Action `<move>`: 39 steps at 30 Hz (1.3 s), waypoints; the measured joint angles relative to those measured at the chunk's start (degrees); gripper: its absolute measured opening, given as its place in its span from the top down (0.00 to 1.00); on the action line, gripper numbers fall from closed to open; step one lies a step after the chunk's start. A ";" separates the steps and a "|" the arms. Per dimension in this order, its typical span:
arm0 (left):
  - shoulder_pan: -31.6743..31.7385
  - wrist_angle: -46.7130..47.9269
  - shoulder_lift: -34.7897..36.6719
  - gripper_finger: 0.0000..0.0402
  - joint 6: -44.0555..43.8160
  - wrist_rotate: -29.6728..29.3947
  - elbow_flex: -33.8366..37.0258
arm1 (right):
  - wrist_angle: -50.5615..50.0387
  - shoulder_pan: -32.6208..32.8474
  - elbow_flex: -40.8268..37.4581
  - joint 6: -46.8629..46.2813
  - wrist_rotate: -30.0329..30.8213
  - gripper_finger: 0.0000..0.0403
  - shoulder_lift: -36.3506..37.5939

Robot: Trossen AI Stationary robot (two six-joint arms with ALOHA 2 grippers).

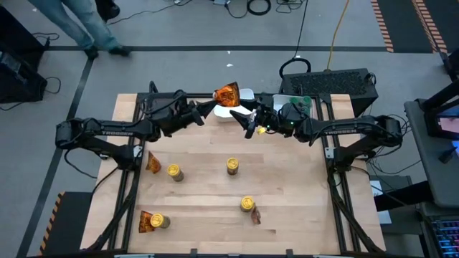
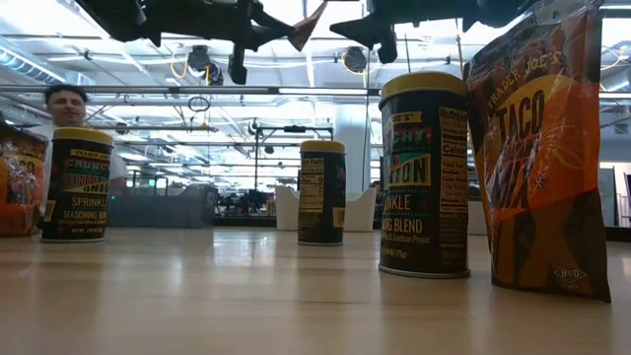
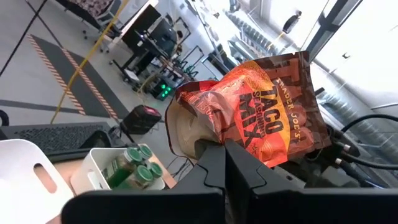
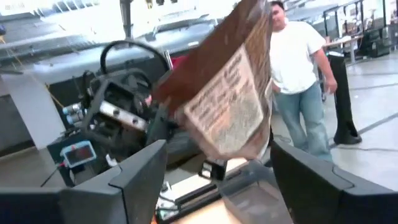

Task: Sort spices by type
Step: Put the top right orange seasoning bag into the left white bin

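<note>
Aloft, left end effector pinching taco packet upright, right end effector wide, beside it.

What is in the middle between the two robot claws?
The orange spice packet, seen from above. The left claw pinches its bottom edge, and the right claw is open beside it, not touching.

I see light wooden table, plank top. Three yellow-lidded jars stand upright on it: left one, middle one, nearer one with foil packet just beside it. Fourth jar stands upright against packet at near left. Another packet at left edge. White trays at far edge.
</note>
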State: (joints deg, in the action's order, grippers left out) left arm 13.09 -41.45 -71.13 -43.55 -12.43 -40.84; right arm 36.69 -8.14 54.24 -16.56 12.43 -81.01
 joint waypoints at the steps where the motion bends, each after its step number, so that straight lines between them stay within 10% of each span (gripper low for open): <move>1: -0.14 0.00 0.00 1.00 0.07 -0.45 0.00 | 0.56 0.00 0.01 0.37 0.07 0.34 0.01; 18: -2.88 0.04 0.00 1.00 2.34 -3.56 0.00 | 0.17 0.04 0.02 0.93 5.24 0.40 0.04; 39: -4.73 0.27 0.00 1.00 12.90 -5.68 0.00 | 0.28 0.21 0.02 -5.40 5.28 0.95 0.04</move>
State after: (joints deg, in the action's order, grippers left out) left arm 8.36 -41.18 -71.13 -30.65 -18.11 -40.84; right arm 36.97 -7.93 54.26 -21.96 17.72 -80.97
